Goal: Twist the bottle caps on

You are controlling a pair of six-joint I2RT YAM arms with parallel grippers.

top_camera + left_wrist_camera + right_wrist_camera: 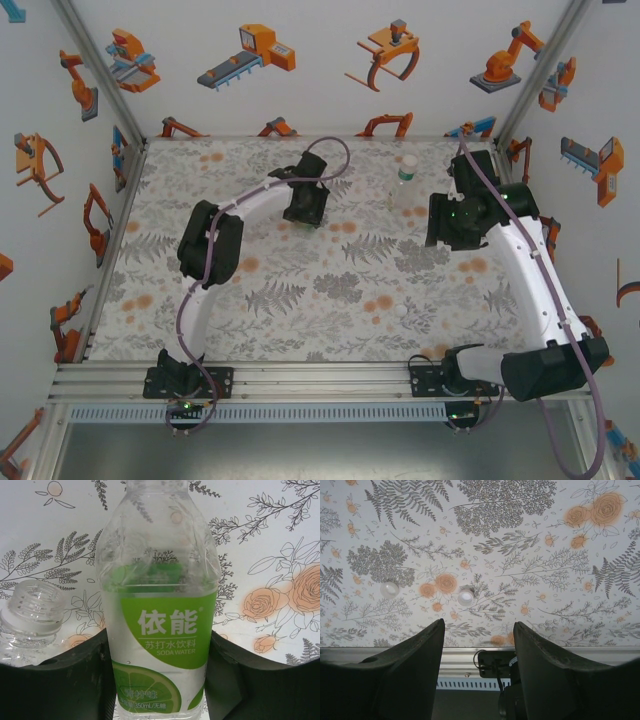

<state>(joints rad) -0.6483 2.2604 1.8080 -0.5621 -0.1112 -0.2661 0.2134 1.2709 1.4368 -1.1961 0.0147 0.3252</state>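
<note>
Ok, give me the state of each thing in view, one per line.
left gripper: shut on labelled bottle.
labelled bottle: gripped, top out of frame.
plain bottle: neck open, uncapped.
far bottle: upright, standing free.
white caps: loose, on no bottle.
right gripper: open, empty.

A clear bottle with a green label [160, 580] is clamped on its side in the left pincer [159, 645]. Just beside it, a plain clear bottle [31, 607] is seen uncapped. A third bottle [407, 175] is stood upright toward the far right. A white cap [465, 598] and a second white cap [389, 589] are laid apart on the desk [530, 535].
</note>
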